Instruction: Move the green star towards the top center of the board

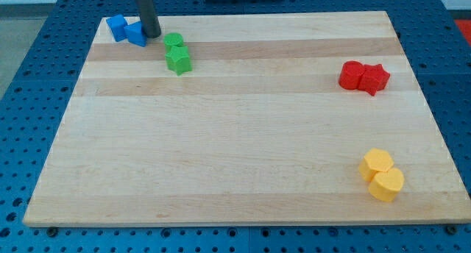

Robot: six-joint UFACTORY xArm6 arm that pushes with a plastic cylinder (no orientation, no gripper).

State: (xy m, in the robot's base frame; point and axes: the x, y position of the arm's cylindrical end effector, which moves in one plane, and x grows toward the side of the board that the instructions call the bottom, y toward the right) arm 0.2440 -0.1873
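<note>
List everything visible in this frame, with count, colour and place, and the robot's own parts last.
blue blocks: 2, blue, top left corner, touching each other; shapes unclear
green cylinder: 1, green, upper left, right of my tip
green star: 1, green, just below the green cylinder, touching it
red blocks: 2, red, right side, touching; shapes unclear
yellow blocks: 2, yellow, lower right, touching
board: 1, pale wood, on a blue perforated table
my tip: 1, dark rod, against the right blue block, left of the green cylinder

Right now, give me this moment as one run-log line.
my tip: top left, beside blue blocks | green star: lower right of tip, untouched, touching green round block | not yet top center
</note>
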